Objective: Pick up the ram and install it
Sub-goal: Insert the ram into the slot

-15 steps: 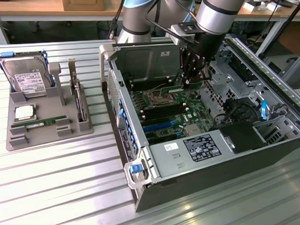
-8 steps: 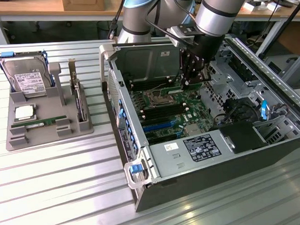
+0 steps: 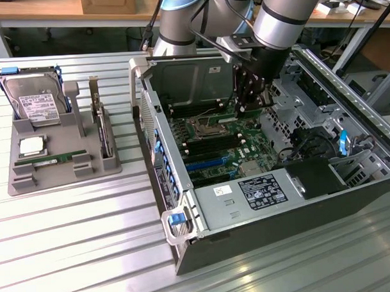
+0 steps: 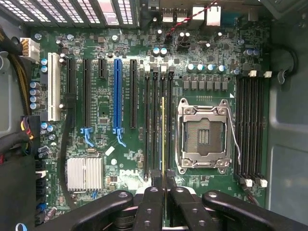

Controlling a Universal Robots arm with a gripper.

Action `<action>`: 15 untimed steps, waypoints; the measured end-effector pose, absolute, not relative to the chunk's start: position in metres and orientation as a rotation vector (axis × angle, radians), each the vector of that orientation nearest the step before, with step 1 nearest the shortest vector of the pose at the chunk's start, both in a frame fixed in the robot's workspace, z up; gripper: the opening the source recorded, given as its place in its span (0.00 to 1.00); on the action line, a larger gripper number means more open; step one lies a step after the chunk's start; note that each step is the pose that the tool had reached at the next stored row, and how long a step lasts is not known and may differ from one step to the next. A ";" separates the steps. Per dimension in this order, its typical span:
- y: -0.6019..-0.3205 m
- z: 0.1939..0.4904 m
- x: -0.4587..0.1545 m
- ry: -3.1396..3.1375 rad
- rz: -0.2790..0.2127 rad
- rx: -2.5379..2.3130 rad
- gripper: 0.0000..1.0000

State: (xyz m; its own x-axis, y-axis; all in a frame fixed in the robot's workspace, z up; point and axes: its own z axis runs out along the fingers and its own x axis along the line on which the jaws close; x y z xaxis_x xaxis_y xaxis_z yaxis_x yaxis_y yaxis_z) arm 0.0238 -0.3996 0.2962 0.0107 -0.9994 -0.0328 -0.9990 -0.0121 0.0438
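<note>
In the wrist view my gripper (image 4: 163,186) is shut on the ram (image 4: 163,139), which shows edge-on as a thin yellowish line between the two black fingers (image 4: 153,195). The ram hangs lengthwise over the bank of black memory slots (image 4: 155,125) beside the open processor socket (image 4: 204,134). I cannot tell whether its lower edge touches a slot. In the exterior view the gripper (image 3: 246,102) reaches down into the open computer case (image 3: 183,185), above the green motherboard (image 3: 214,145).
A second bank of memory slots (image 4: 250,125) lies on the socket's other side. At the exterior view's left, a grey tray (image 3: 61,170) holds a hard drive (image 3: 33,100), a square processor chip (image 3: 31,146), an upright card (image 3: 101,127) and another green stick (image 3: 51,160). Case walls surround the board.
</note>
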 end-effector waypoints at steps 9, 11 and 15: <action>-0.400 0.291 0.024 -2.202 -0.085 2.228 0.13; -0.400 0.291 0.024 -2.202 -0.085 2.228 0.13; -0.400 0.289 0.024 -2.202 -0.085 2.228 0.13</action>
